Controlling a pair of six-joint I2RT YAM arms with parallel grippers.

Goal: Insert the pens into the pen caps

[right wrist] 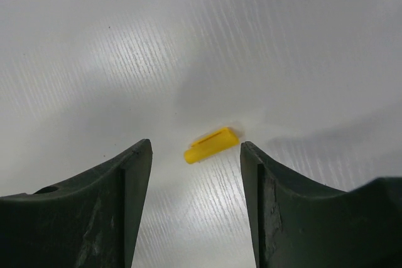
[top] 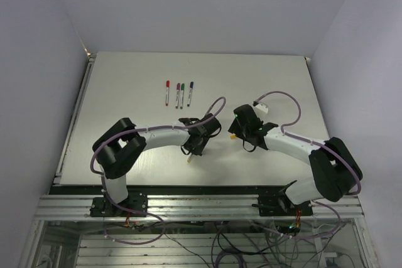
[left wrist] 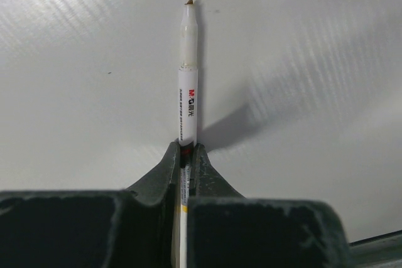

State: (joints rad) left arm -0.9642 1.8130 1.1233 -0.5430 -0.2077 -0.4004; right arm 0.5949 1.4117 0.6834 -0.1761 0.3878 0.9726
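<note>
On the near half of the white desk (top: 113,92), between pale walls (top: 201,4), we are seeing the left gripper (left wrist: 186,150) clamping an uncapped pen (left wrist: 188,86), the right gripper (right wrist: 196,145) standing spread around a loose yellow cap (right wrist: 211,145), and four capped pens (top: 179,94) lying toward the far edge.

A pale off-white table (top: 125,92) fills the middle of the overhead view, its top matte and, seen close from the wrist cameras, finely ribbed with streaks of reflected light. A thin metal strip (top: 75,117) runs along its left edge. Plain light-grey walls close it in: a back wall (top: 201,4), a left wall (top: 31,92) and a right wall (top: 367,80). Along the near edge lie silver aluminium frame rails (top: 201,206), and beneath them hangs a loose tangle of wires (top: 239,243).
</note>
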